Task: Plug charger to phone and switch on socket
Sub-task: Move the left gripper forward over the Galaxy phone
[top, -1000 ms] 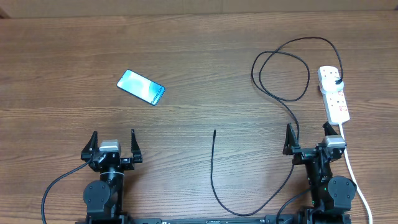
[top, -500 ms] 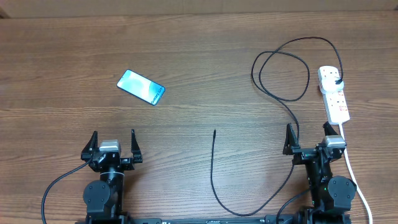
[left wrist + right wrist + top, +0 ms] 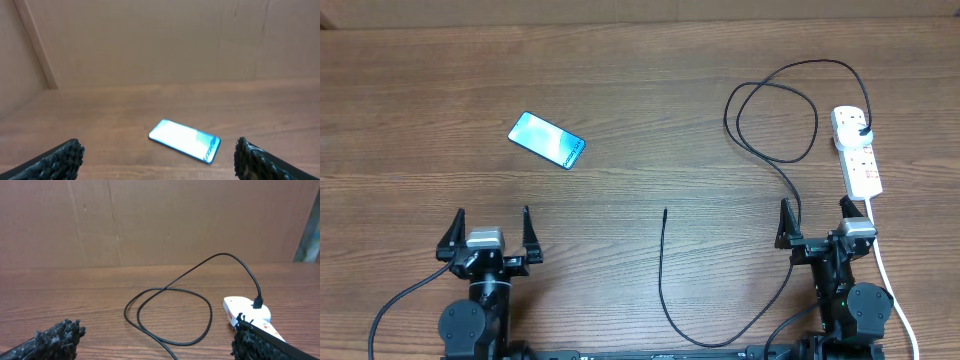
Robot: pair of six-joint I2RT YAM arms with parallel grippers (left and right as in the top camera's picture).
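The phone [image 3: 547,140] lies flat at the table's left with its cyan screen lit, and shows ahead in the left wrist view as phone [image 3: 184,140]. My left gripper [image 3: 491,215] stands open near the front edge, short of it and empty. The charger's black cable [image 3: 816,125] loops at the right. Its free tip [image 3: 665,211] rests mid-table, and its plug [image 3: 861,132] sits in the white socket strip [image 3: 858,150]. My right gripper [image 3: 814,207] is open and empty, just in front of the strip. In the right wrist view the cable loop [image 3: 210,319] and socket [image 3: 242,311] lie ahead.
The strip's thick white cord [image 3: 886,275] runs down past the right arm to the front edge. The charger's slack [image 3: 662,280] curves along the front between both arm bases. A cardboard wall [image 3: 150,40] closes the far side.
The left arm has shifted slightly left and risen a little. The right arm, phone, cable and strip have not moved.
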